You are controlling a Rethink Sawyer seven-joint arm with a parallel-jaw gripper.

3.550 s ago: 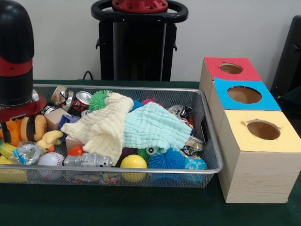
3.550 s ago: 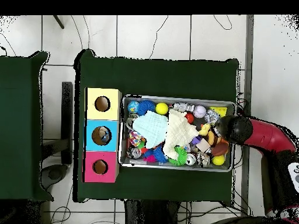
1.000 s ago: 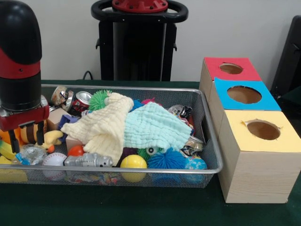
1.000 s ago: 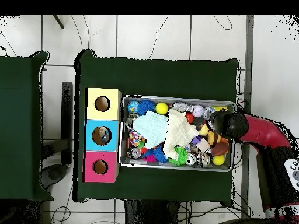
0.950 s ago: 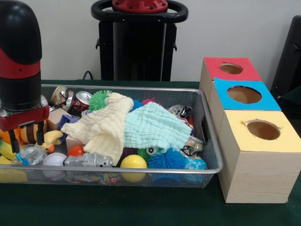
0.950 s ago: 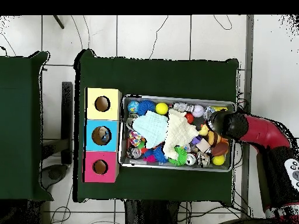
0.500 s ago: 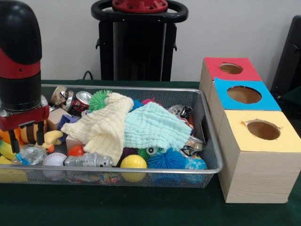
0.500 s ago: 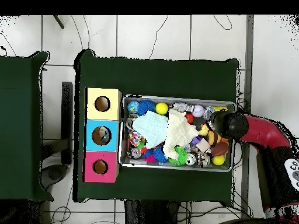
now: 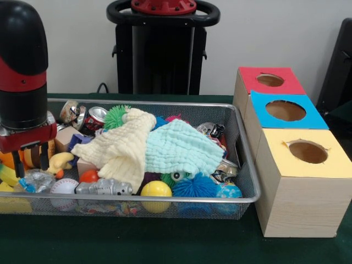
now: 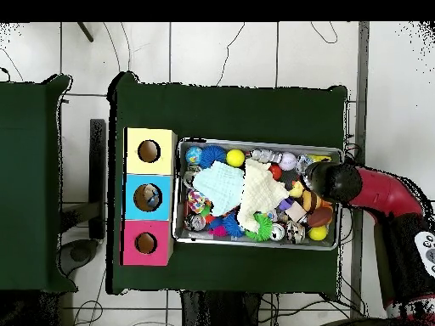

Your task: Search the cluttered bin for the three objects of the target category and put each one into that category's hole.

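Since the earlier front frame, the red and black arm's gripper [image 9: 30, 157] has shifted a little rightward at the frame's left edge. Its two dark fingers [image 9: 19, 163] hang spread and empty above the crinkly clear wrapper [image 9: 32, 179] and stitched white baseball [image 9: 64, 186] in the silver wire-mesh bin [image 9: 242, 165]. Searching looks underway; nothing is grasped. Next it must close its fingers on the crinkly clear wrapper, avoiding the soft yellow cloth [image 9: 118, 147]. Cardboard boxes with round holes [image 9: 308, 151] wait at right.

Yellow cloth [image 9: 118, 148], mint cloth [image 9: 181, 148], red-and-black arm [image 9: 22, 71].
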